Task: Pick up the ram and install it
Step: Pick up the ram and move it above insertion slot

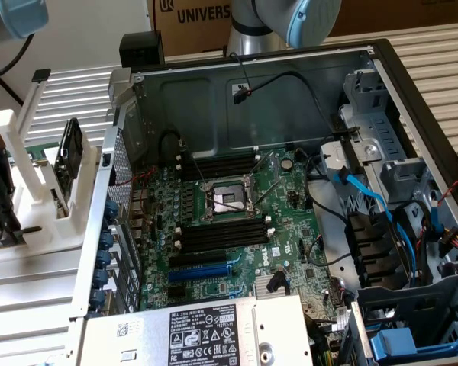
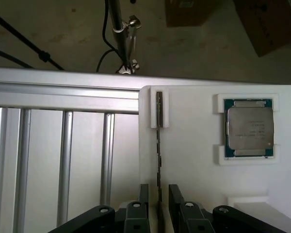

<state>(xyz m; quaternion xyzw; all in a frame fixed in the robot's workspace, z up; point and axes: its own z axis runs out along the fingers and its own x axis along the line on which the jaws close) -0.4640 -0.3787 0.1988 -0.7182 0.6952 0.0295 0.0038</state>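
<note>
Exterior view: the gripper (image 1: 1, 217) is seen at the white rack (image 1: 38, 194) on the exterior view's left, well apart from the black slots (image 1: 217, 235) in the case.

Wrist view: the ram (image 2: 159, 145) is stood on edge in the rack. Its long axis is directed straight away from the gripper (image 2: 159, 204). Its near end is bracketed by the spread fingers (image 2: 177, 201), with a gap left on each side.

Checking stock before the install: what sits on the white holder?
On the holder, a ram stands on edge in its slot and a chip lies flat. The ram's faces cannot be seen, only its top edge.
</note>
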